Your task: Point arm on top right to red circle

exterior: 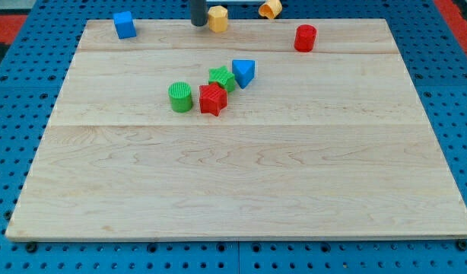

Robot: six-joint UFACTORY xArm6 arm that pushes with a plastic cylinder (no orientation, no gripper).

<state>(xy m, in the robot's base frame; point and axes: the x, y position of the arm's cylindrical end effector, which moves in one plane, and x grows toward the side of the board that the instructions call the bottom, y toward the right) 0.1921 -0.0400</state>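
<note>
The red circle block (305, 37) stands near the board's top right. My tip (198, 23) is at the top edge of the board, just left of a yellow block (217, 17) and close against it. The tip is far to the left of the red circle, with the yellow block between them.
A blue cube (125, 24) sits at the top left. An orange-yellow block (271, 8) lies at the top edge, partly off the wooden board (233, 183). In the middle cluster are a green cylinder (180, 97), a red star (213, 100), a green star (222, 78) and a blue triangle (244, 72).
</note>
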